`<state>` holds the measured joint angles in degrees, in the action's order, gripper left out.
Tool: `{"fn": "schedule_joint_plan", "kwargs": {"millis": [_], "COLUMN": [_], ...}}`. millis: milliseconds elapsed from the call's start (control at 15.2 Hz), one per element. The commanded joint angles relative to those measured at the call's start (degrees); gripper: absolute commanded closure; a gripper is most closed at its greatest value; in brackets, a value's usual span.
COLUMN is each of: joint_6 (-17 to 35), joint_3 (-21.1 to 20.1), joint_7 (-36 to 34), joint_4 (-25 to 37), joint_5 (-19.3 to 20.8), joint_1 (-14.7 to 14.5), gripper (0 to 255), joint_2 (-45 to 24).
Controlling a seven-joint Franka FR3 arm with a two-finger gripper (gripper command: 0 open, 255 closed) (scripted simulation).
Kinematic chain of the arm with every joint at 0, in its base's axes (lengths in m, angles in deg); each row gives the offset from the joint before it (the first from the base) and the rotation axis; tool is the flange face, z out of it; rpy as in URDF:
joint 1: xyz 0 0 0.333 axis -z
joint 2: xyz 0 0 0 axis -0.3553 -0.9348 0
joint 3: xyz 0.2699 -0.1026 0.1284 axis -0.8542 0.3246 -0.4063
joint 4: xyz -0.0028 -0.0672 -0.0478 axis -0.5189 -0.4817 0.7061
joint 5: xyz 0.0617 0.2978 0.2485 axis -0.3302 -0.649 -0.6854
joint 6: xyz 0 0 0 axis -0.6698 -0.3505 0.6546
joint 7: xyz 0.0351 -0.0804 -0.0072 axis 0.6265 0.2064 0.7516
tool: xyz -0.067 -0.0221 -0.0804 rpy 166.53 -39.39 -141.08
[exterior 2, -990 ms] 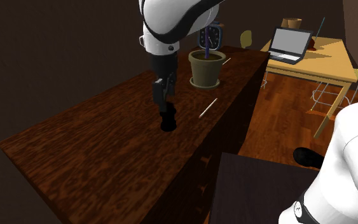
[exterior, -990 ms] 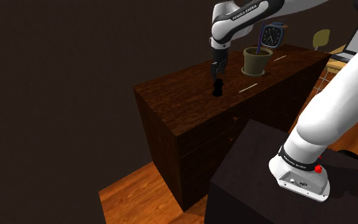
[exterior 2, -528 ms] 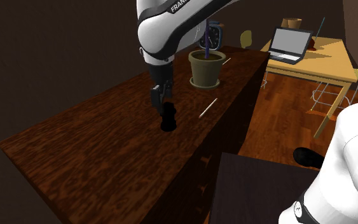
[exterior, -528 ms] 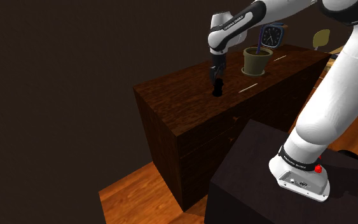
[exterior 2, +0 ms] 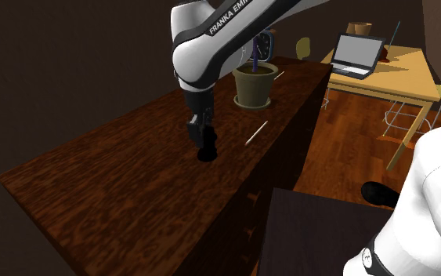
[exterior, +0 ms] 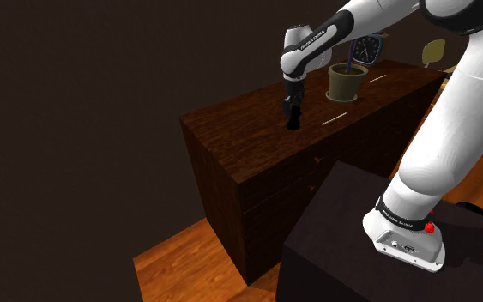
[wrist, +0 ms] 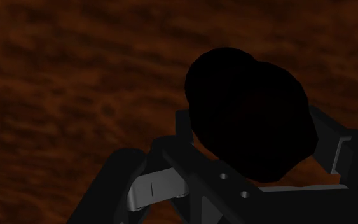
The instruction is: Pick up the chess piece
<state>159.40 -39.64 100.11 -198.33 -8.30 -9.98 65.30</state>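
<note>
Inventory: one black chess piece (exterior 2: 207, 152); one gripper (exterior 2: 202, 139); one wooden cabinet (exterior 2: 117, 196); one potted plant (exterior 2: 254, 86); one clock (exterior: 370, 47); two thin pale sticks (exterior 2: 256, 133); one laptop (exterior 2: 356, 55); one yellow table (exterior 2: 391, 78); two yellow chairs (exterior 2: 303, 47).

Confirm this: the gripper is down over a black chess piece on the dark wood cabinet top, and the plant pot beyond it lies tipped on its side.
One thing is wrong: the plant pot stands upright, not on its side, as the second exterior view shows. The rest holds: the gripper is down over the black chess piece on the dark wood cabinet top.
</note>
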Motion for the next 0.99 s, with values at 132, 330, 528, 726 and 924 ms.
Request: {"fn": "schedule_joint_plan", "kwargs": {"millis": [132, 330, 528, 726, 924], "joint_6": [0.0, 0.0, -0.8, -3.0, -5.3], "joint_3": [0.0, -0.1, 0.0, 0.0, -0.1], "joint_7": [0.0, -0.1, 0.1, 0.0, -0.1], "joint_4": [-0.1, -0.1, 0.4, 1.5, 2.6], "joint_5": [0.0, 0.0, 0.0, 0.2, 0.3], "joint_1": [0.0, -0.1, 0.0, -0.1, -0.1], "gripper": [255, 255, 255, 255, 255], "joint_2": [0.0, 0.0, 0.2, 1.5, 2.6]}}
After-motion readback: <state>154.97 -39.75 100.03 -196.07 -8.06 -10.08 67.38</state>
